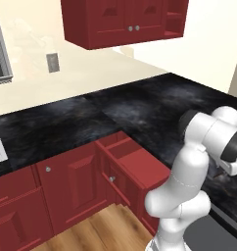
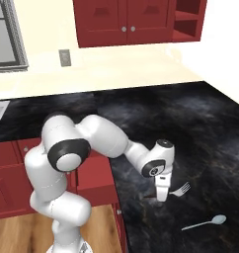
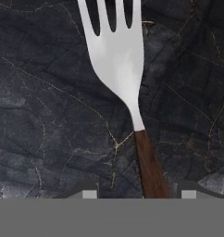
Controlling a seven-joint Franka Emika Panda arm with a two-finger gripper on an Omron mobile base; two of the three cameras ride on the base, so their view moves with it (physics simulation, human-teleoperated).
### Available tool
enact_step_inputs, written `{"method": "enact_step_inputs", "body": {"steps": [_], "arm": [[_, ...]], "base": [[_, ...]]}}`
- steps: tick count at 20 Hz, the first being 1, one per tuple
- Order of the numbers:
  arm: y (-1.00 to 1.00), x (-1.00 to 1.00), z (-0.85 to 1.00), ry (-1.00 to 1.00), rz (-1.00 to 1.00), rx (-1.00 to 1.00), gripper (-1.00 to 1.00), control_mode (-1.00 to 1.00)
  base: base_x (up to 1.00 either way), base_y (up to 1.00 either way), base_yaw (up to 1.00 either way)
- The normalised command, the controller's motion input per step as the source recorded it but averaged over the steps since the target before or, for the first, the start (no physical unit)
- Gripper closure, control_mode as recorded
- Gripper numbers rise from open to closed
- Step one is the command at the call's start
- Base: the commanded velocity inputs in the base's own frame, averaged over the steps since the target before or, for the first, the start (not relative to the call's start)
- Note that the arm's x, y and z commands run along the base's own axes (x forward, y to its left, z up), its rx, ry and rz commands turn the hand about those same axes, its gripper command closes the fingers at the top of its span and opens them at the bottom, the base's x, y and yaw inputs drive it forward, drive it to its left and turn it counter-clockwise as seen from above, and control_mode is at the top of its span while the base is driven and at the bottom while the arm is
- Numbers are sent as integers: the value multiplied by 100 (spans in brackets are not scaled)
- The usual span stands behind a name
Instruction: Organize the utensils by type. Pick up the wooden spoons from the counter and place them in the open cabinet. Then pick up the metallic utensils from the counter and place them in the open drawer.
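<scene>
**Fork between the tips, grip not yet closed**

My gripper (image 3: pixel 139 194) hangs low over the counter (image 2: pixel 200 128), its tips apart with the fork's (image 3: pixel 118 60) dark handle between them, though off toward the right tip. I judge an uneven close could spin or flick the thin handle away across the smooth stone. The teaspoon (image 2: pixel 204 223) lies nearer, to the right. The open drawer (image 1: pixel 135 159) waits at left; the open cabinet (image 2: pixel 188 20) sits far, top right.
</scene>
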Motion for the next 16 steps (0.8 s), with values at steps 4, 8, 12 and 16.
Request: {"method": "enact_step_inputs", "body": {"steps": [4,8,12,16], "arm": [[-15,-49,-40,-19,0,0,-100,-100],[-10,-47,-41,-24,0,0,-100,-100],[-2,-9,-31,-8,-2,0,-100,-100],[0,-2,-32,0,0,0,-100,-100]], "base": [[0,0,0],[0,0,0],[0,0,0],[0,0,0]]}}
